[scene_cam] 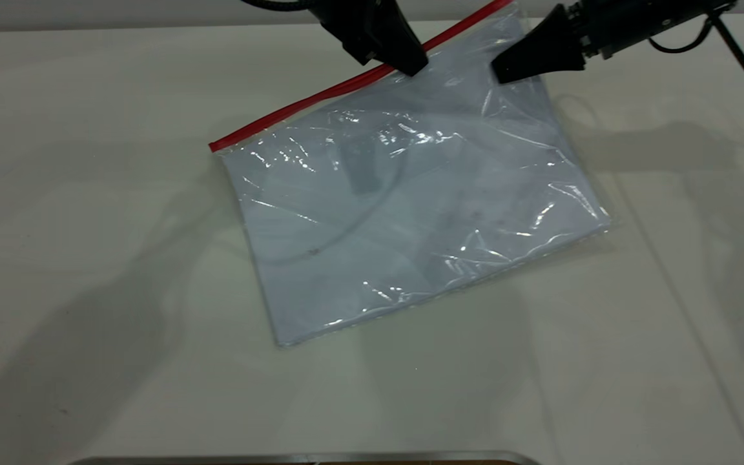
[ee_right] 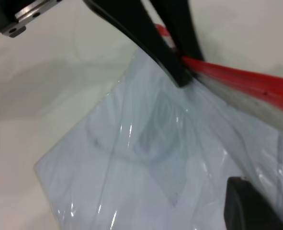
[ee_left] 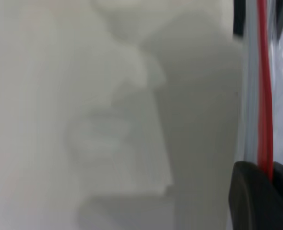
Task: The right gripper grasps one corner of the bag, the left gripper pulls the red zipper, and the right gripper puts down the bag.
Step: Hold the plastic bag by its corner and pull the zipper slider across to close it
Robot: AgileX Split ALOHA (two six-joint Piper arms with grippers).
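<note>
The bag is laid diagonally on the worktop. The left pincer is clamped on the red zipper. The right pincer state cannot be told.

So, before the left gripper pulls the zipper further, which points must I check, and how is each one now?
1. Left gripper sits on the red zipper: ok.
2. It is shut on the zipper strip: ok.
3. Right gripper is at the bag near its far corner: ok.
4. It really holds the plastic: cannot tell.
5. Zipper line runs straight ahead to the near end: ok.
6. Bag's near part lies flat on the table: ok.
</note>
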